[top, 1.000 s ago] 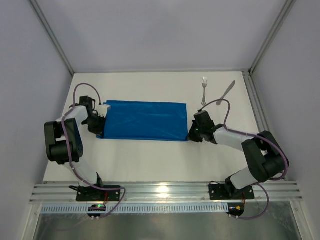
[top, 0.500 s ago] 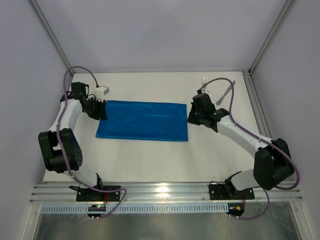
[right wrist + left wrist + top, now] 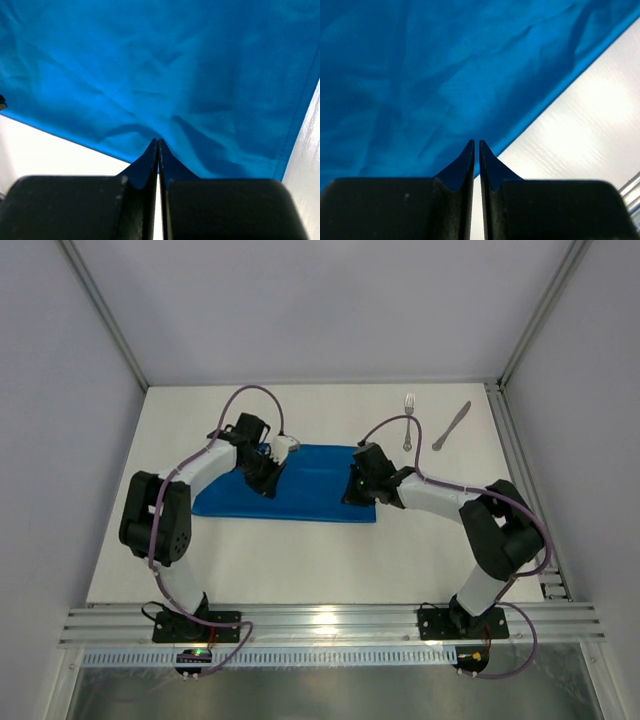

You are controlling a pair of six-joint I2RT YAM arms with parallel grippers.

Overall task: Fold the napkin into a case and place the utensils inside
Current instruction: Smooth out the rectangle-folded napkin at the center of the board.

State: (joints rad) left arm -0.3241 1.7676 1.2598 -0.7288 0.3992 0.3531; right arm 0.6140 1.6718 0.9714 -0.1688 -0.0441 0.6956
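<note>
Left arm: you have white shells between bulky black joint housings.
Right arm: the same white-and-black build.
Cables: one purple lead loops along each arm.
Jaws: black, tapering to thin pointed tips in your wrist views.
Bases: small black mounts.

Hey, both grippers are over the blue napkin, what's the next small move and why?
Probably open both grippers slightly to pinch the cloth edge for another fold. The napkin is only a wide oblong so far, the left gripper and right gripper are shut with tips above it, and the fork and knife lie apart, untouched.
</note>
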